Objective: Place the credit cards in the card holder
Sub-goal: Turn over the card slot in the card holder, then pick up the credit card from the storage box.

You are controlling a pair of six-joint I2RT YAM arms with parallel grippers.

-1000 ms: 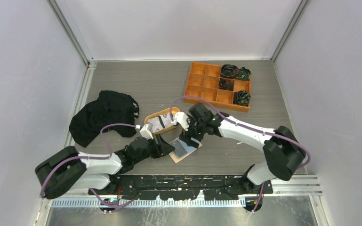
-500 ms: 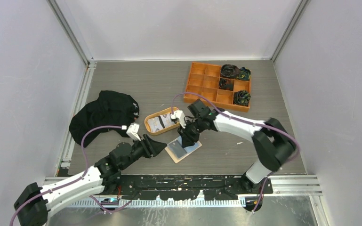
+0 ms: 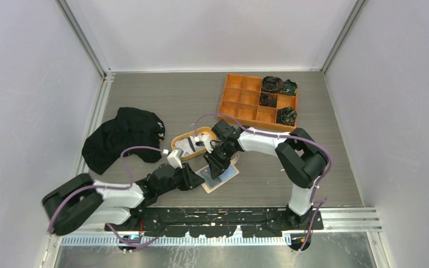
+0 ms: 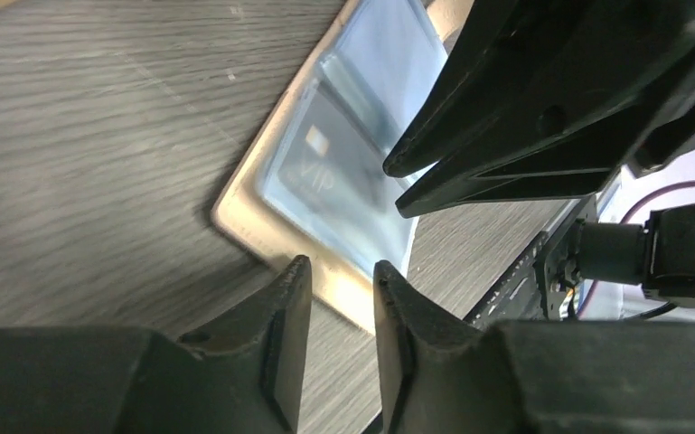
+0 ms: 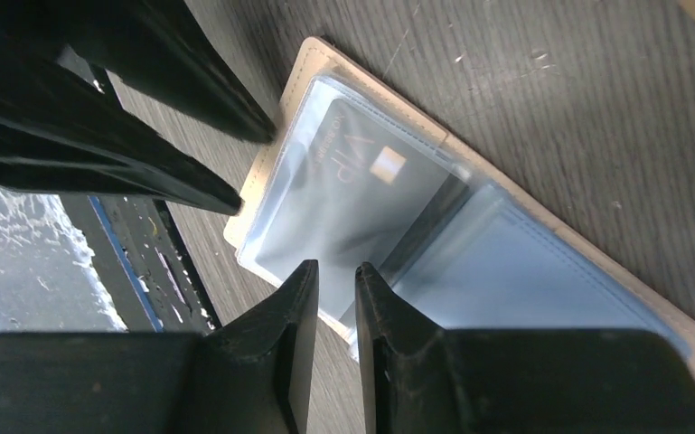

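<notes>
The card holder (image 3: pixel 221 177) lies open on the table, its clear sleeves facing up (image 5: pixel 506 262). A dark grey credit card (image 5: pixel 357 194) marked VIP sits inside one sleeve (image 4: pixel 321 172). My left gripper (image 4: pixel 342 271) hovers low at the holder's near-left edge, jaws narrowly apart with nothing between them (image 3: pixel 194 177). My right gripper (image 5: pixel 334 269) is over the sleeve's edge, also with a narrow empty gap (image 3: pixel 214 163). A light credit card (image 3: pixel 186 146) lies in the oval tray.
The oval tan tray (image 3: pixel 176 149) sits just behind the holder. An orange compartment box (image 3: pixel 245 100) with dark bundles stands at the back right. A black cloth (image 3: pixel 120 137) is heaped at the left. The two grippers' fingertips are close together over the holder.
Both grippers' jaws have narrowed. The right gripper shifted slightly left over the holder as its arm folded in. The left arm swung out, then came back to the holder's edge.
</notes>
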